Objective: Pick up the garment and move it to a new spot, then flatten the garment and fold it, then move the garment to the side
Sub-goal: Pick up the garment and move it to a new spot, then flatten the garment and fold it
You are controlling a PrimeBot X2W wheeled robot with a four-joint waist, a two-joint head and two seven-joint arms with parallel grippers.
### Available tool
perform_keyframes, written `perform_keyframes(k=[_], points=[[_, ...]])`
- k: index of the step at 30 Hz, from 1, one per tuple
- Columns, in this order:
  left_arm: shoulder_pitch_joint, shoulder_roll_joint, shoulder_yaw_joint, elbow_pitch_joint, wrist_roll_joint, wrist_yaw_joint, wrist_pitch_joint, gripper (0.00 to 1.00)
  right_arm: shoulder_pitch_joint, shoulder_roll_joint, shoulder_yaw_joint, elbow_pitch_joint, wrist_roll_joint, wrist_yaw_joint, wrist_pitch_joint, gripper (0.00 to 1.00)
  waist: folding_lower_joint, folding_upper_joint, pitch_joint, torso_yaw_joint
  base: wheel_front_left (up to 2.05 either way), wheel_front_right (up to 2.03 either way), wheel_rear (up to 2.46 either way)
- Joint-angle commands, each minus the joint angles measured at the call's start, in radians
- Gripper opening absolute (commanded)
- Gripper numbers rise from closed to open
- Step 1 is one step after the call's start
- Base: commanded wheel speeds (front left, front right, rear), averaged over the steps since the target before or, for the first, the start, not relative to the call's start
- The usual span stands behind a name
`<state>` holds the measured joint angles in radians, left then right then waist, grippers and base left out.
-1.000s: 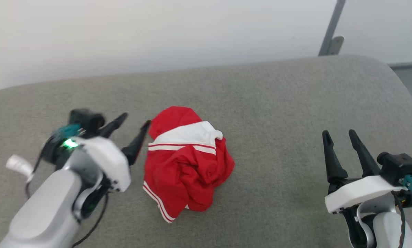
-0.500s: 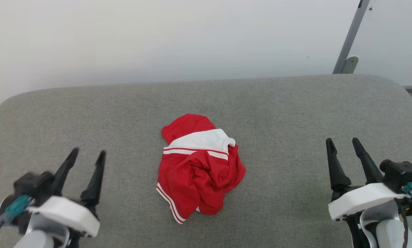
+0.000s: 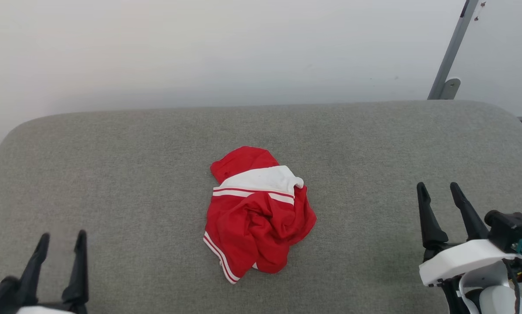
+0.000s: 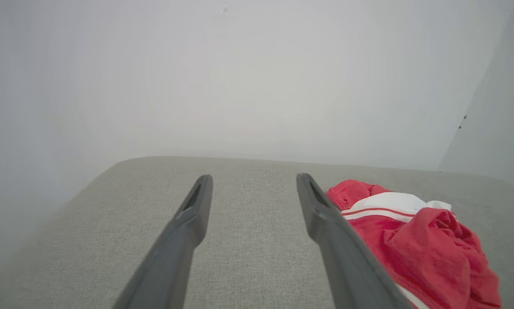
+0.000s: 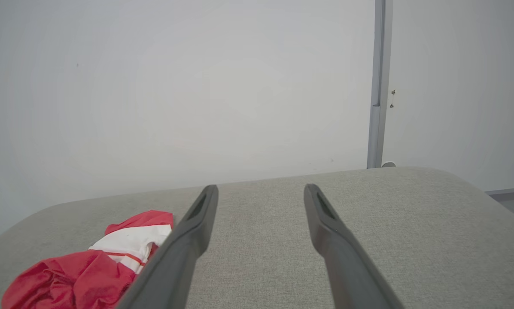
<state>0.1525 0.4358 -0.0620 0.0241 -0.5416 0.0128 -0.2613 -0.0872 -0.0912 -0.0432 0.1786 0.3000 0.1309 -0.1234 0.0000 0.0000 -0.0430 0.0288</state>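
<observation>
Head view showed one grey table top with one garment [image 3: 258, 218] crumpled in a heap near its middle, red cloth with a white striped panel on top. Two grippers flanked it, both well apart from it: the left gripper [image 3: 62, 237] at eight o'clock, the right gripper [image 3: 437, 186] at three o'clock. Each had its fingers parted and gripped nothing. One grey post [image 3: 455, 48] stood towards two o'clock.

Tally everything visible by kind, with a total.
Garments: 1, the crumpled red-and-white garment
Grippers: 2, left gripper and right gripper, both open
Tables: 1, the grey table underneath
Metal posts: 1, the metal post by the wall
Total: 5
</observation>
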Motion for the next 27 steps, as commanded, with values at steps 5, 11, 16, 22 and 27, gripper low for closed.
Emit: perform_keyframes(k=[5,11,16,22,27], points=[[0.059,-0.071,0.091,-0.015,0.073,-0.049,-0.005,1.00,0.019,0.008,-0.017,-0.006,0.006,0.000,0.004,1.00,0.0000,0.0000,-0.001,0.012,0.00,0.00,0.00],[0.076,-0.143,0.150,-0.013,0.126,-0.096,-0.005,1.00,0.030,0.016,-0.023,-0.015,0.004,0.000,0.013,1.00,0.0000,0.0000,-0.003,0.023,0.00,0.00,0.00],[0.065,-0.182,0.176,-0.010,0.157,-0.120,-0.005,1.00,0.034,0.019,-0.020,-0.018,-0.004,0.000,0.014,1.00,0.0000,0.0000,-0.007,0.028,0.00,0.00,0.00],[0.052,-0.206,0.189,0.000,0.174,-0.135,-0.005,1.00,0.036,0.017,-0.016,-0.018,-0.007,0.000,0.020,1.00,0.0000,0.0000,-0.011,0.031,0.00,0.00,0.00],[0.043,-0.218,0.187,0.000,0.182,-0.141,-0.005,1.00,0.036,0.018,-0.012,-0.017,0.000,0.000,0.026,1.00,0.0000,0.0000,-0.011,0.037,0.00,0.00,0.00]])
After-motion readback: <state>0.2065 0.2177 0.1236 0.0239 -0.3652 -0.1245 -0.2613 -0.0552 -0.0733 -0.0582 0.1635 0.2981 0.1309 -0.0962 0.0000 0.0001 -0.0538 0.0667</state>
